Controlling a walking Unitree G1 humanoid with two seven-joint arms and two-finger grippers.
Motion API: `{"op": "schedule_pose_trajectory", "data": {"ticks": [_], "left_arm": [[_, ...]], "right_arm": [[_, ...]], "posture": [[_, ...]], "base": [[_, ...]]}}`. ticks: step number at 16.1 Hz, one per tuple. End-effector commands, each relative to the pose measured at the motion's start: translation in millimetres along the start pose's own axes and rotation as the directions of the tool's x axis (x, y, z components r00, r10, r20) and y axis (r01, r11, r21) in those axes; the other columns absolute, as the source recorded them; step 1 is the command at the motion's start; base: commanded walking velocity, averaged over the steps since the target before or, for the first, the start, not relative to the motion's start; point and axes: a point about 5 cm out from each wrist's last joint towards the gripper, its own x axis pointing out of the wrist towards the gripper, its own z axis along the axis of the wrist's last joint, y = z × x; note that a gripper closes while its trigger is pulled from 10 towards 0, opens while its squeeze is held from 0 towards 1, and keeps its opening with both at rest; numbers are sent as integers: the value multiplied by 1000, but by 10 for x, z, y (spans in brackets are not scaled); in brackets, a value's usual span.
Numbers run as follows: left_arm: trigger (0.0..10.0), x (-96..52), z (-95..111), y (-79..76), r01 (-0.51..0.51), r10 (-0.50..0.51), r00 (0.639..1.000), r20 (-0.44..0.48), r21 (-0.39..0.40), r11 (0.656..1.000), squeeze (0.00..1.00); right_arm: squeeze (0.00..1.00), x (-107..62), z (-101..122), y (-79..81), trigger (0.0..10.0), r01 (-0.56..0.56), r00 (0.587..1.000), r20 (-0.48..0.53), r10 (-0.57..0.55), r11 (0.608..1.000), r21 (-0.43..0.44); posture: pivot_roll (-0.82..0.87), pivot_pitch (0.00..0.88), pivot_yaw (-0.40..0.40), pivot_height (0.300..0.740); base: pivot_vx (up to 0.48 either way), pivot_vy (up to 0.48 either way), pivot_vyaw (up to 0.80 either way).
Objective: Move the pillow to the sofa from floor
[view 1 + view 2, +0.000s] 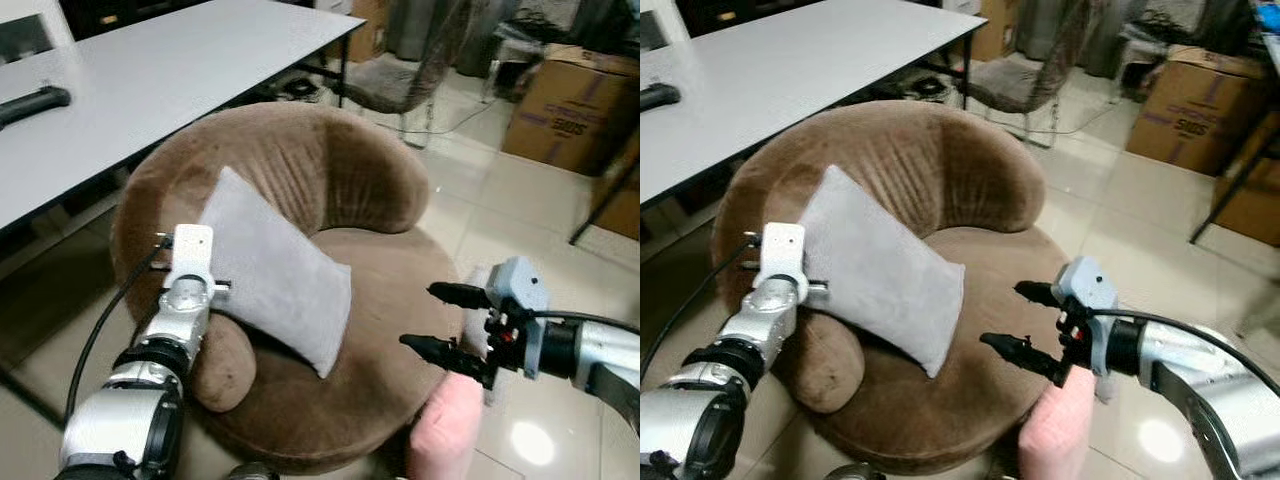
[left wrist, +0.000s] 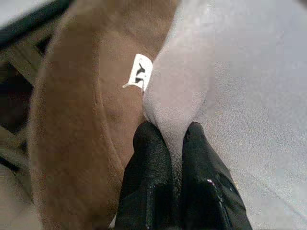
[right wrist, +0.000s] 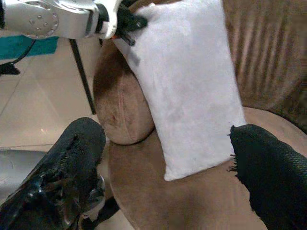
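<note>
On the brown sofa [image 1: 330, 200] the left end effector [image 2: 173, 143] pinched the grey pillow [image 1: 275, 265] edge, the right end effector [image 1: 450, 325] released nearby; better to lower it flat before letting go.

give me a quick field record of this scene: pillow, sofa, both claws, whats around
pillow: grey pillow, leaning on the sofa's left armrest and seat
sofa: round brown sofa with curved back
left claw: left claw shut on the pillow's edge, beside a white tag
right claw: right claw open, over the seat's right side, apart from the pillow
surroundings: white table, cardboard box, tiled floor
</note>
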Motion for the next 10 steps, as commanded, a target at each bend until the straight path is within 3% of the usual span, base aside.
{"op": "schedule_pose_trajectory", "data": {"ticks": [1,6,8,10], "left_arm": [[10000,51,229,137,-72,72,993,96,-6,997,0],[10000,89,489,309,-179,177,966,191,-7,984,0],[10000,90,556,339,-192,181,955,233,27,981,0],[10000,88,503,310,-171,162,965,206,26,985,0]], "right_arm": [[0,13,29,-29,10000,3,1000,-1,-3,1000,-18],[0,37,17,-18,10000,-11,1000,-10,11,999,-29],[0,44,10,-14,10000,-14,1000,-12,14,999,-30],[0,59,0,-13,10000,-16,1000,-13,16,999,-28]], "posture": [[10,0,0,740],[11,0,3,740],[15,0,4,740],[18,0,4,740]], "base": [[0,0,0],[0,0,0],[0,0,0],[0,0,0]]}}
